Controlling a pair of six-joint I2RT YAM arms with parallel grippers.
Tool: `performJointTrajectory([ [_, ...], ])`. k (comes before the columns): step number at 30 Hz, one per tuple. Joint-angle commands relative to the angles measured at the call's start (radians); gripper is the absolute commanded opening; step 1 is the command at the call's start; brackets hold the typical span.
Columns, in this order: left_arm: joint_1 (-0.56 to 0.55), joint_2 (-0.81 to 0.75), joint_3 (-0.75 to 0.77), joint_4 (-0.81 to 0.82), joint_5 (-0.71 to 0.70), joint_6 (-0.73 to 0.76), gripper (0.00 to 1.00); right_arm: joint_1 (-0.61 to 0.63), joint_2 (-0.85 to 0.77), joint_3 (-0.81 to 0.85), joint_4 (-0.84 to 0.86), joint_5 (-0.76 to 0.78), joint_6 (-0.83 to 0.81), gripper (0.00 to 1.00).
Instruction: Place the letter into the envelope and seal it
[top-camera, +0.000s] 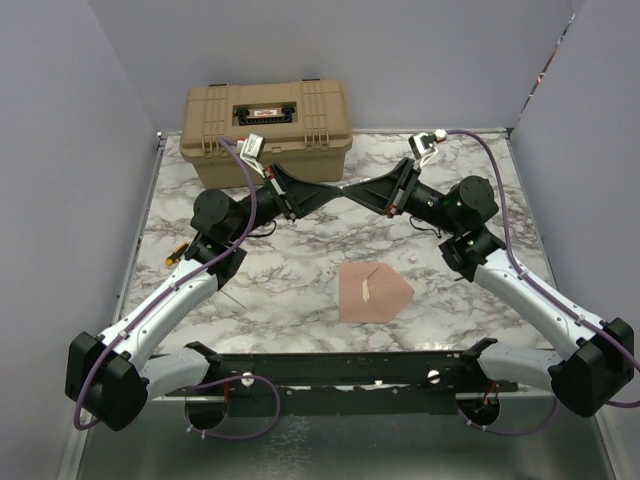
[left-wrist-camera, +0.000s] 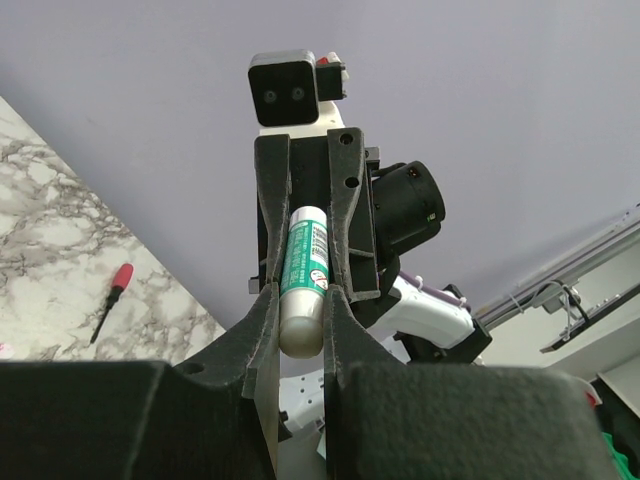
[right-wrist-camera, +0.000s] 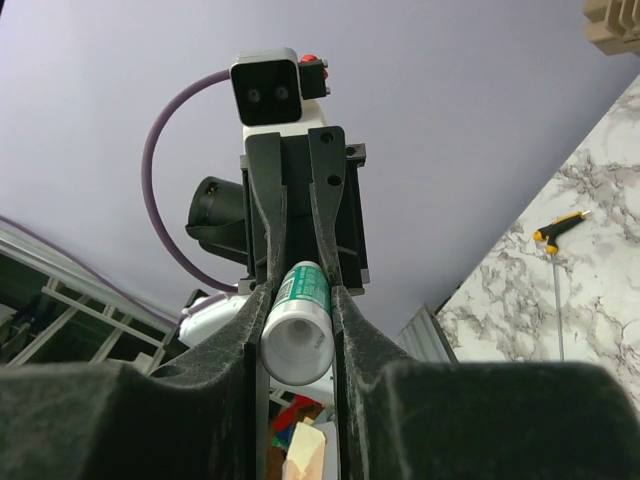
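The pinkish-brown envelope (top-camera: 375, 290) lies flat on the marble table (top-camera: 280, 290), its pointed flap open toward the right. The letter does not show as a separate sheet. Both arms are raised and meet tip to tip above the table's back half. A green-and-white glue stick (left-wrist-camera: 303, 280) runs between them. My left gripper (left-wrist-camera: 303, 305) is shut on its rounded end, and my right gripper (right-wrist-camera: 298, 335) has its fingers pressed against the white cap end of the glue stick (right-wrist-camera: 298, 330). From above, the left gripper (top-camera: 322, 195) and right gripper (top-camera: 366, 195) hide the stick.
A tan hard case (top-camera: 265, 125) stands at the back left of the table. A yellow-and-black screwdriver (top-camera: 178, 255) lies by the left arm. The left wrist view shows a red-handled screwdriver (left-wrist-camera: 110, 300). A small white bit (top-camera: 408, 256) lies above the envelope.
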Motion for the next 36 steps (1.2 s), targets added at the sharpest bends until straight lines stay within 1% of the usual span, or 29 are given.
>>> performJointTrajectory([
  [1, -0.005, -0.01, -0.008, -0.009, 0.012, 0.007, 0.19, 0.002, -0.013, 0.025, -0.045, 0.008, -0.042, 0.01],
  [5, -0.005, -0.016, -0.009, -0.01, 0.009, 0.01, 0.39, 0.002, -0.024, 0.011, -0.049, 0.032, -0.055, 0.0],
  [8, -0.005, -0.024, -0.008, -0.01, 0.007, 0.014, 0.48, 0.002, -0.031, -0.004, -0.05, 0.047, -0.06, 0.01],
  [10, -0.005, -0.029, -0.008, -0.01, 0.005, 0.018, 0.51, 0.002, -0.033, -0.009, -0.051, 0.055, -0.063, 0.0],
  [12, -0.004, -0.034, -0.007, -0.01, 0.004, 0.019, 0.5, 0.002, -0.036, -0.014, -0.051, 0.063, -0.065, 0.0],
  [14, -0.004, -0.04, -0.008, -0.01, 0.0, 0.022, 0.45, 0.002, -0.038, -0.021, -0.048, 0.068, -0.062, 0.0],
  [17, -0.003, -0.049, -0.006, -0.01, -0.003, 0.028, 0.33, 0.002, -0.04, -0.03, -0.039, 0.076, -0.054, 0.0],
  [19, -0.003, -0.056, -0.006, -0.01, -0.006, 0.031, 0.28, 0.002, -0.043, -0.035, -0.035, 0.086, -0.044, 0.0],
  [22, -0.003, -0.065, -0.009, -0.01, -0.009, 0.04, 0.28, 0.002, -0.043, -0.048, -0.014, 0.094, -0.007, 0.0],
  [27, -0.003, -0.082, -0.018, 0.014, -0.007, 0.046, 0.31, -0.003, -0.031, -0.069, 0.059, 0.085, 0.091, 0.0],
  [30, -0.003, -0.098, -0.024, 0.038, -0.006, 0.045, 0.32, -0.005, -0.029, -0.081, 0.082, 0.089, 0.121, 0.0],
  [33, -0.004, -0.114, -0.026, 0.043, -0.015, 0.049, 0.33, -0.005, -0.029, -0.076, 0.065, 0.093, 0.094, 0.01],
  [36, -0.003, -0.123, -0.023, 0.043, -0.017, 0.049, 0.35, -0.005, -0.029, -0.058, 0.011, 0.102, 0.024, 0.01],
])
